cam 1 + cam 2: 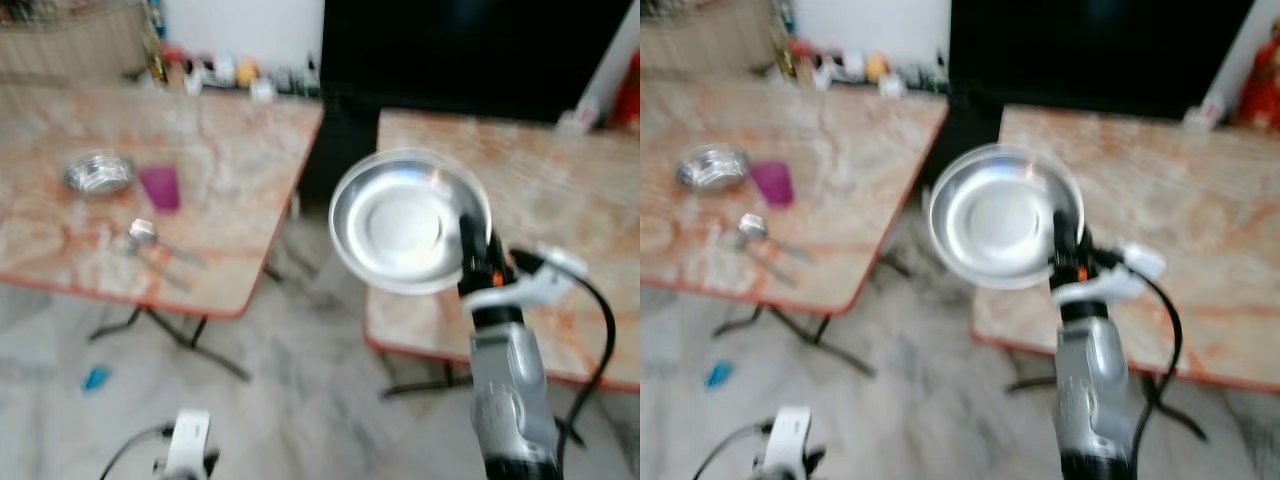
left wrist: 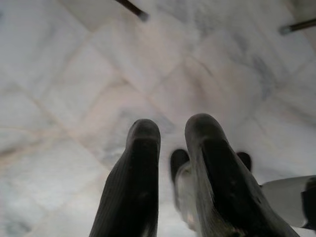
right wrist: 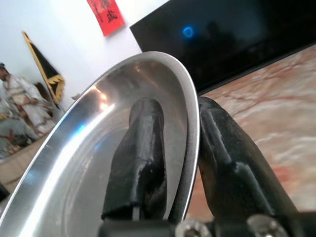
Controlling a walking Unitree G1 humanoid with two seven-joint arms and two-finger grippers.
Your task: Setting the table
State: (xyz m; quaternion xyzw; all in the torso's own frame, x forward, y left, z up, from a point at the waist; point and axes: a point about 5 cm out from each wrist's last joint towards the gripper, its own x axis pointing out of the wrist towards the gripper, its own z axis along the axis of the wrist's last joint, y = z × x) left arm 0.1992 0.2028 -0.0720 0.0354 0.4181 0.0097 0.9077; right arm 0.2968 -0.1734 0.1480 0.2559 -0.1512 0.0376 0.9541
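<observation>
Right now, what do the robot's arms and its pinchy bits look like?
The right arm is a shiny silver tube with a white bracket near the wrist, an orange spot, and a black cable looping off its side. Its jaws are two long black fingers, rounded at the tips, with silver screws at their base. The left arm has a white wrist piece, a thin black cable, and the same black fingers.

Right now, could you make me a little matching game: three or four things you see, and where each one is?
Things:
1. steel plate
2. purple cup
3. small steel bowl
4. left tool

Places:
A. on the left table, just left of the cup
B. hanging low over the marble floor
C. clamped by its rim in the right tool
D. on the left table, beside the bowl

Pairs: 1-C, 2-D, 3-A, 4-B
</observation>
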